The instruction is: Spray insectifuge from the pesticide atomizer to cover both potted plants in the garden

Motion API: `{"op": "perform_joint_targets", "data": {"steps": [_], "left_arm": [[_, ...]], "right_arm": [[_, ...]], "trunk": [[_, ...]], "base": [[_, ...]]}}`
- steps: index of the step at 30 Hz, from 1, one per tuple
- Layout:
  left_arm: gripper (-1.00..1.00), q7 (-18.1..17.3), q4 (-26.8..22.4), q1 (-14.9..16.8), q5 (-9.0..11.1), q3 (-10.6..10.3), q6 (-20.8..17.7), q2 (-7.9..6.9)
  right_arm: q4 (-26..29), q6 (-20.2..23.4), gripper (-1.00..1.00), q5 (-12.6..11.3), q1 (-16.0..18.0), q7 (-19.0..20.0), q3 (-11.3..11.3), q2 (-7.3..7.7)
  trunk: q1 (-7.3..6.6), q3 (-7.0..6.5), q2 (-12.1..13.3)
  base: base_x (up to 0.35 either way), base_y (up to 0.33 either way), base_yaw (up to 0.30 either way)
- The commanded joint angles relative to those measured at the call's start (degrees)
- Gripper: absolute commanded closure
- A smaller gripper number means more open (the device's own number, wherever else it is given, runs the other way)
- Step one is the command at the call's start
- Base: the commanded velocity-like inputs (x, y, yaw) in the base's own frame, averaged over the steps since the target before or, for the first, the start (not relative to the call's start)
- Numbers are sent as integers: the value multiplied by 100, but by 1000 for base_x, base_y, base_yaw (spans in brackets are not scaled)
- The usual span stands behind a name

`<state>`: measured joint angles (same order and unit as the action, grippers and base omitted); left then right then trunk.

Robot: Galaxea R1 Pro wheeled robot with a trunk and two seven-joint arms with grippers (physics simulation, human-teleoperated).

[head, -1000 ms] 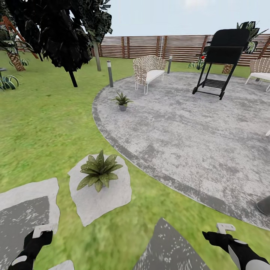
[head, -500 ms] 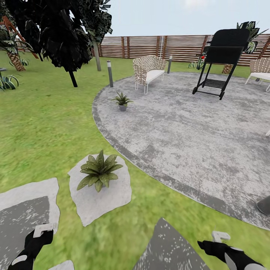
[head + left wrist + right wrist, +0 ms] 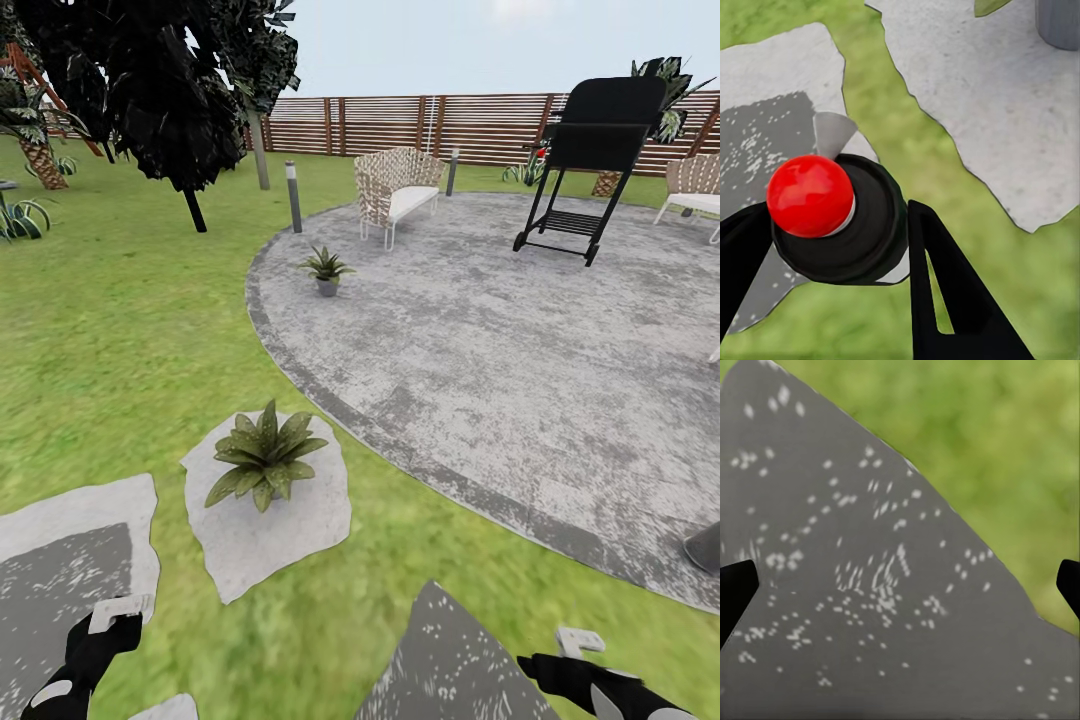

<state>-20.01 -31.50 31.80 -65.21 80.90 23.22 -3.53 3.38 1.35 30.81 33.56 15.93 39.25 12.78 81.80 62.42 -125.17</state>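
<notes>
black grill on patio, wicker chair w/ white cushion, bollard light, dark tree

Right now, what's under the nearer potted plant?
The nearer potted plant sits on a pale grey stepping stone set in the lawn. Its leaves cover the pot in the head view, and the stone directly beneath is hidden.

glossy red plastic spot on the atomizer; speckled, rough grey stepping stone; slatted wooden fence.
</notes>
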Motion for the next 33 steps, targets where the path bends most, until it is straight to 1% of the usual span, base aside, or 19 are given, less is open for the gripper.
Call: {"op": "perform_joint_targets", "data": {"steps": [1, 21, 23, 26, 28, 33], "left_arm": [[100, -38, -5, 10, -36, 48, 33, 1], [100, -34, -5, 10, -36, 48, 35, -2], [100, -37, -5, 10, -36, 48, 35, 0], [100, -37, -5, 10, -36, 48, 35, -3], [100, -37, -5, 10, -36, 48, 34, -5], [100, -35, -7, 10, -36, 48, 33, -5]], "right_arm": [[9, 14, -100, 48, 2, 30, 53, -2], [-3, 14, -100, 48, 2, 24, 51, -13], [-3, 14, -100, 48, 2, 24, 51, -59], [-1, 14, -100, 48, 2, 24, 55, -192], [1, 14, -100, 48, 2, 24, 56, -248], [4, 14, -100, 48, 2, 24, 60, -298]], "trunk": [[-1, 4, -2], [-1, 4, -2], [-1, 4, -2], [-1, 4, -2], [-1, 4, -2], [-1, 4, -2]], "base": [[0, 0, 0], [0, 0, 0], [0, 0, 0], [0, 0, 0], [0, 0, 0], [0, 0, 0]]}}
